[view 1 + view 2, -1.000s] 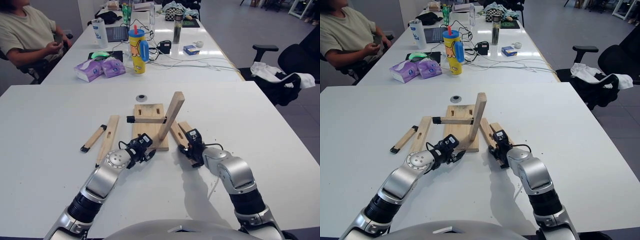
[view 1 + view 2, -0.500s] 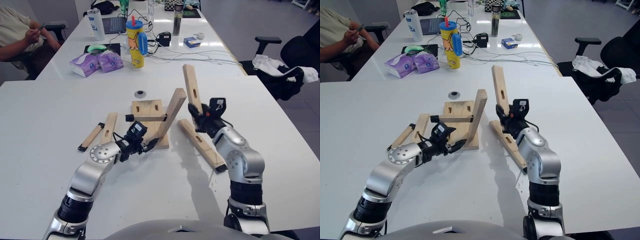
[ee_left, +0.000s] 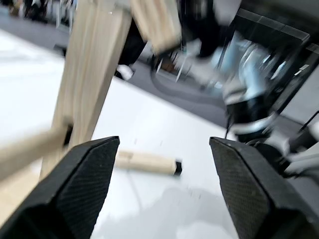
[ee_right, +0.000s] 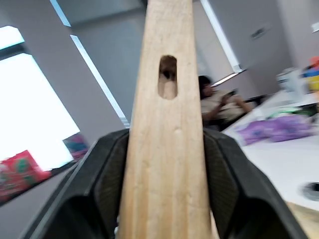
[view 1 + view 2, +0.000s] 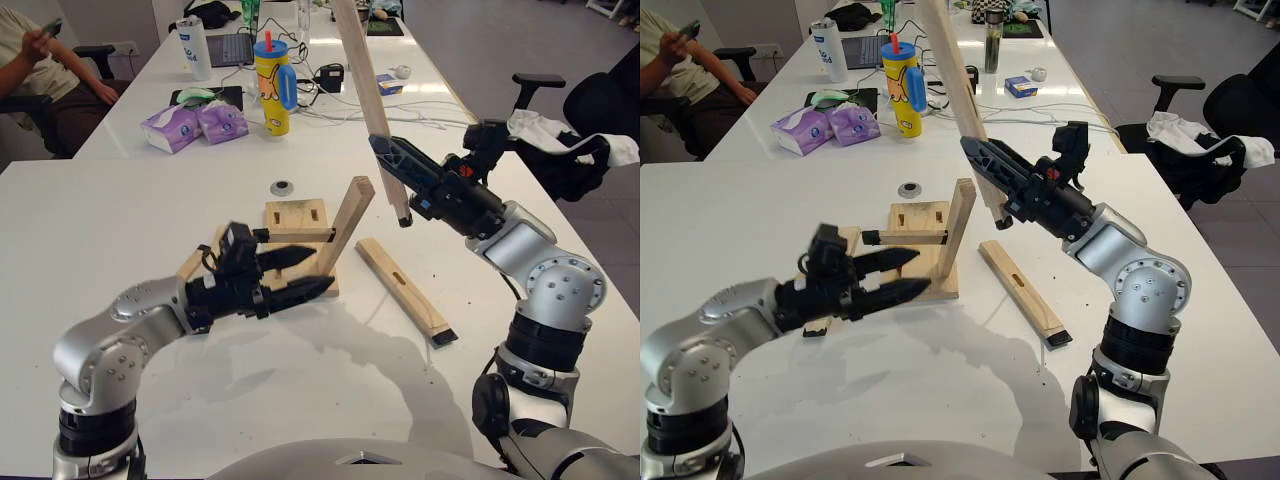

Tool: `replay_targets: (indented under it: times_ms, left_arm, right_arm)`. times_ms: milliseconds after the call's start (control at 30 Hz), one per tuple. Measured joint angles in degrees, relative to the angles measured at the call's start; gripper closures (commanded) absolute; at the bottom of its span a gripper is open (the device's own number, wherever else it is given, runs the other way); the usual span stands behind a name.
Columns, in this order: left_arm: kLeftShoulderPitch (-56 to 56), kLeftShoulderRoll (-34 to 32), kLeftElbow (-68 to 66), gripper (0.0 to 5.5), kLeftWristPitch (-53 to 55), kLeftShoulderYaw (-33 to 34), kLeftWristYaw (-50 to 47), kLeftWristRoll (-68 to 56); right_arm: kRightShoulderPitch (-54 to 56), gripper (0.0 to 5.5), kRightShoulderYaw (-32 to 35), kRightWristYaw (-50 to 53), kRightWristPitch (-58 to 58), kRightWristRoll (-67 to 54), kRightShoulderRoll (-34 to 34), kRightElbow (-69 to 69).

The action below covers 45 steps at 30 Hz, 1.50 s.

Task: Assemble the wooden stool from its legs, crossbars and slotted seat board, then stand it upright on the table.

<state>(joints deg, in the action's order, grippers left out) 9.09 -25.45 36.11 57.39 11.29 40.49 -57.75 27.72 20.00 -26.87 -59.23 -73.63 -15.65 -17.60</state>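
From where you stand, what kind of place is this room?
Most likely a shared office or a lab workspace. Long white tables stand in a row, a laptop and loose cables lie on the far one, and a black office chair stands at the right.

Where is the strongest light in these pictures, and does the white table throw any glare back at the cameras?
Right wrist view: a washed-out white patch of light glows to the left of the pale wooden leg clamped in the right gripper, and the leg's face looks clearly lit. Left eye view: the white table is evenly lit, with no harsh glare.
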Motion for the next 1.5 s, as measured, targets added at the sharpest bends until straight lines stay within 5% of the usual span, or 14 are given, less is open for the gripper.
replay_targets:
  times_ms: [167, 367, 667, 1267, 1433, 1500]
  left_arm:
    - [5.3, -0.9, -6.8, 0.85, 2.3, 6.4, -7.2, -18.7]
    - [8.1, -2.7, -13.1, 0.83, 1.3, 7.5, -16.8, -35.2]
    - [9.4, -6.6, -13.7, 0.83, -1.6, 5.8, -21.2, -43.5]
    - [6.8, -14.5, -12.8, 3.44, 0.0, 2.0, -16.6, -45.9]
    - [6.4, -16.2, -12.7, 3.45, 0.2, 1.7, -15.5, -45.3]
    - [5.7, -16.8, -12.8, 3.46, 0.3, 1.7, -14.8, -44.4]
  right_arm:
    - [-0.5, 3.42, -2.7, -1.9, -6.3, -14.0, -5.7, -0.7]
    - [-6.4, 3.42, -5.9, -6.1, -8.6, -16.1, -10.4, -0.4]
    - [-11.0, 3.42, -10.8, -14.1, -9.3, -13.8, -15.5, -3.8]
    - [-11.6, 3.42, -14.5, -26.2, -4.3, -2.0, -20.8, -5.6]
    - [-11.6, 3.42, -15.3, -27.0, -4.3, -1.0, -21.4, -5.8]
    - [-11.6, 2.99, -15.8, -26.3, -4.9, -1.8, -21.2, -4.7]
